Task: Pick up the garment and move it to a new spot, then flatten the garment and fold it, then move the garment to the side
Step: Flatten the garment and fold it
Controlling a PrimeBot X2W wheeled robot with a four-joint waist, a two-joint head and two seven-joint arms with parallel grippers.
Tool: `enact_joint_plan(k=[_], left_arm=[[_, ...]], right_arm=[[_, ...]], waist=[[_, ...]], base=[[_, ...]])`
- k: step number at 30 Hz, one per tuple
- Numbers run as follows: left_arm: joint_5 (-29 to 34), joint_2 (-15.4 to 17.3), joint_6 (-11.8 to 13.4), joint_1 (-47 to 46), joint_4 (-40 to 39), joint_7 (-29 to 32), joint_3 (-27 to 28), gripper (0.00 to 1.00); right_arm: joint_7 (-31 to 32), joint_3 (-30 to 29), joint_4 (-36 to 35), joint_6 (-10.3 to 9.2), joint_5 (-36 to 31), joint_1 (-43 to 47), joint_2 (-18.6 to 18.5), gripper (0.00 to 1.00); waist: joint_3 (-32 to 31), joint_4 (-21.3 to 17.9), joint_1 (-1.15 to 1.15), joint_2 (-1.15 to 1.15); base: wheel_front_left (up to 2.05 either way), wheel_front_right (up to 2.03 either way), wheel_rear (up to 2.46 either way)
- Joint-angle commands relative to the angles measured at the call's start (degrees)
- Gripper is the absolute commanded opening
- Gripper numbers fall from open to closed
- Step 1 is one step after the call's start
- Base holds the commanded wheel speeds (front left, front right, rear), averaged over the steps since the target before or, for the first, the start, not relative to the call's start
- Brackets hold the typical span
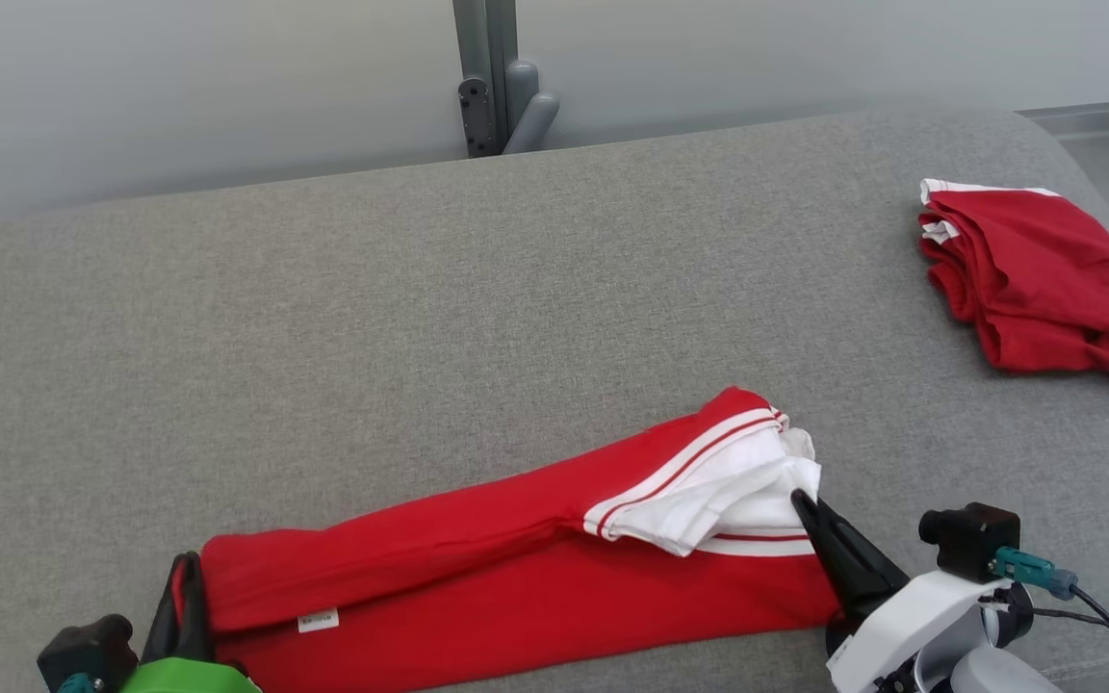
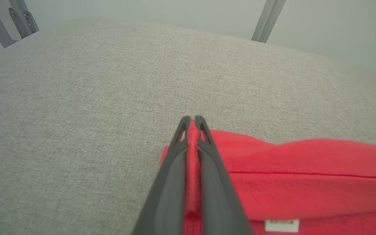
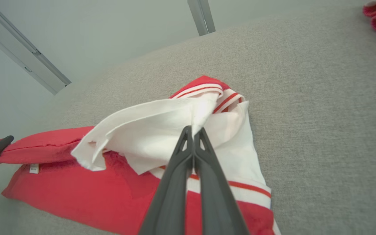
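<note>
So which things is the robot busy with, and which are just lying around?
Busy with: garment; left gripper, shut on its red end; right gripper, shut on its white end.
Just lying around: other red cloth, folded, far right; metal post at the back; grey surface under it all.

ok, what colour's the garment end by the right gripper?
End: white, thin red stripes; garment otherwise red. Best in right wrist view.

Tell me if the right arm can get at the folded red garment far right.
Probably, once freed: bare surface leads to the folded garment, but the right gripper is shut on the long garment.
</note>
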Motion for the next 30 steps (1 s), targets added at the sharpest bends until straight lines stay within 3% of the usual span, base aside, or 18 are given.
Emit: enact_joint_plan(k=[1,3,4,6,7,8,9,19,30], left_arm=[[-0.79,0.12,-0.12,0.96,0.16,0.02,0.13,0.0],[-1.59,0.18,-0.12,1.51,0.2,0.02,-0.39,0.05],[-2.0,0.16,-0.11,1.71,0.34,0.02,-0.65,0.24],[-2.51,0.15,0.35,2.01,0.41,0.02,-1.12,1.0],[-2.63,0.16,0.87,2.18,0.38,0.02,-1.15,1.0],[-2.84,0.15,1.44,2.35,0.24,0.02,-1.05,1.0],[-2.67,0.15,1.91,2.54,-0.2,0.02,-1.09,1.0],[1.43,0.13,7.05,7.23,-8.19,0.02,-0.82,1.0],[3.7,0.14,9.19,8.52,-12.42,0.02,-3.85,1.0]], right_arm=[[-0.16,-0.26,-0.1,-0.03,-0.44,0.78,0.13,0.0],[-0.16,-0.94,-0.14,-0.03,-1.2,1.67,0.51,0.0],[-0.16,-1.35,0.13,-0.03,-1.88,2.1,0.43,0.0],[-0.16,-2.18,0.32,-0.03,-2.61,2.87,0.94,0.0],[-0.16,-2.63,0.5,-0.03,-3.25,3.21,1.1,0.4],[-0.16,-2.97,0.67,-0.03,-3.68,3.55,1.31,0.91],[-0.17,-3.5,0.84,-0.03,-3.95,3.99,1.57,1.0],[-0.16,-14.24,-1.97,-0.03,-9.67,9.69,3.88,1.0],[-0.16,-19.64,1.93,-0.03,-18.13,7.47,7.9,1.0]], waist=[[-0.03,-0.03,0.0,0.54],[-0.16,-0.03,0.0,0.54],[-0.22,0.01,0.0,0.54],[-0.36,0.06,0.0,0.54],[-0.44,0.06,0.0,0.54],[-0.51,0.09,0.0,0.54],[-0.72,0.11,0.0,0.54],[-3.41,0.95,0.0,0.54],[-3.15,4.19,0.0,0.54]], base=[[0.0,0.0,0.0],[0.0,0.0,0.0],[0.0,0.0,0.0],[0.0,0.0,0.0],[0.0,0.0,0.0],[0.0,0.0,0.0],[0.0,0.0,0.0],[0.0,0.0,0.0],[0.0,0.0,0.0]])
